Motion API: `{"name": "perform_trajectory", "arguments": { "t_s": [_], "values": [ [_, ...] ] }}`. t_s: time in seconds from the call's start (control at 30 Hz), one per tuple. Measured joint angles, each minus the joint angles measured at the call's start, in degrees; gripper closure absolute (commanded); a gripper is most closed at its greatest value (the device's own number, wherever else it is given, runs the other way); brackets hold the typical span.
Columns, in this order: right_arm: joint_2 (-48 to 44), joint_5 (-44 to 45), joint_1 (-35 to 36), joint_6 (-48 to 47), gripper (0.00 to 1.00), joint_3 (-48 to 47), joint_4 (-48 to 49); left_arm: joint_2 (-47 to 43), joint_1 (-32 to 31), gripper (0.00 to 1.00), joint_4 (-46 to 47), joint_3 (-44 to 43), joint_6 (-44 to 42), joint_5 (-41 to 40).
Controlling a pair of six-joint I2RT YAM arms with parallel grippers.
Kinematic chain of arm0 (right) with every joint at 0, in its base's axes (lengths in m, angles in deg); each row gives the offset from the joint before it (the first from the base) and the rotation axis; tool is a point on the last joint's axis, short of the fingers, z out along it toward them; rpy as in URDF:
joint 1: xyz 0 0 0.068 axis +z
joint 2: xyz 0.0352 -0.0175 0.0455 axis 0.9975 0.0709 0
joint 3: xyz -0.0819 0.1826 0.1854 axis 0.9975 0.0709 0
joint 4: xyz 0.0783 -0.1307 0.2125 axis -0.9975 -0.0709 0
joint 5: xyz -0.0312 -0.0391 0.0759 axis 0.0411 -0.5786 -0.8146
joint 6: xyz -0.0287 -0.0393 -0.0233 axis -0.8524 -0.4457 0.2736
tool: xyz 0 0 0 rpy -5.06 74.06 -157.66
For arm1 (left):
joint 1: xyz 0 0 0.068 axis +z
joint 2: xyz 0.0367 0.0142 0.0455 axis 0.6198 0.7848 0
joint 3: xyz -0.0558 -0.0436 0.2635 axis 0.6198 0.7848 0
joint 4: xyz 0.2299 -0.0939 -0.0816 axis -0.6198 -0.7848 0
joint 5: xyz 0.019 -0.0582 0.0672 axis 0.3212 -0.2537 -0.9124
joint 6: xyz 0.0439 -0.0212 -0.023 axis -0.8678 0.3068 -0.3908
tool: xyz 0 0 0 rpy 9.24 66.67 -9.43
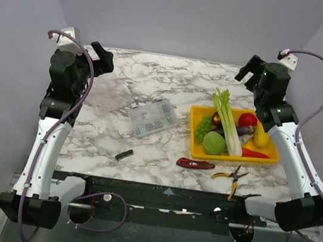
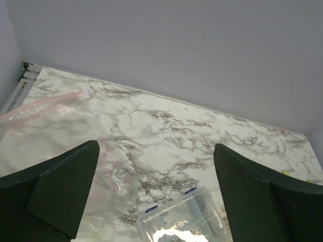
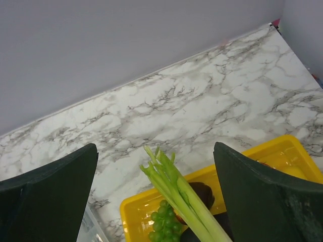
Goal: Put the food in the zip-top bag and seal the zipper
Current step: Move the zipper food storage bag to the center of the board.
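My left claw (image 2: 155,148) and right claw (image 3: 155,148) both hang wide open, holding nothing. The bag (image 2: 55,126) lies flat on the table (image 1: 155,78) at my left, with its pink zipper (image 2: 40,105) along the far edge. I judge it thin, floppy and slick, so best pinched at that firmer strip. The food sits in the yellow tray (image 1: 196,111) near my right claw. It looks like light, hard toys, and the celery (image 3: 176,191) offers a long stalk to grip across.

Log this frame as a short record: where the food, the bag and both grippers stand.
food: in yellow tray, right side
zip-top bag: lying on table, far left, no food visible in it
zipper: open or sealed, cannot tell
left gripper: open, empty, raised
right gripper: open, empty, raised by the tray
progress: nothing bagged yet
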Motion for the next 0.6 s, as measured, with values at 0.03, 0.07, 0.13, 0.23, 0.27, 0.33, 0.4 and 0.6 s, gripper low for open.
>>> {"name": "perform_trajectory", "arguments": {
  "t_s": [0.03, 0.07, 0.13, 0.23, 0.27, 0.33, 0.4, 0.6],
  "values": [
    [0.00, 0.09, 0.00, 0.11, 0.00, -0.59, -0.24, -0.04, 0.11, 0.01, -0.26, -0.13, 0.00, -0.44],
    [0.00, 0.02, 0.00, 0.26, 0.00, -1.16, -0.42, 0.09, 0.22, 0.01, -0.74, -0.44, 0.00, -0.90],
    [-0.13, -0.46, 0.00, 0.70, 0.00, -1.84, -0.37, 0.68, 0.55, 0.01, -1.57, -1.11, 0.15, -1.79],
    [-0.48, -2.01, 0.00, 1.77, 0.00, -1.88, -0.46, 2.84, 1.60, 0.01, -3.58, -2.54, 1.29, -2.38],
    [-0.50, -2.78, 0.00, 2.12, 0.00, -1.88, -0.46, 4.31, 2.19, 0.01, -4.79, -3.43, 2.01, -2.54],
    [-0.48, -4.76, 0.00, 2.91, 0.00, -1.86, -0.52, 7.50, 3.48, 0.01, -7.52, -5.79, 3.48, -2.78],
    [-0.33, -7.15, 0.00, 3.69, 0.00, -1.84, -0.63, 12.28, 5.22, 0.01, -11.15, -9.38, 5.55, -2.99],
    [0.57, -13.99, 0.00, 5.22, 0.00, -0.07, -0.98, 25.75, 10.78, 0.01, -18.95, -18.45, 11.56, 1.36]
  ]
}}
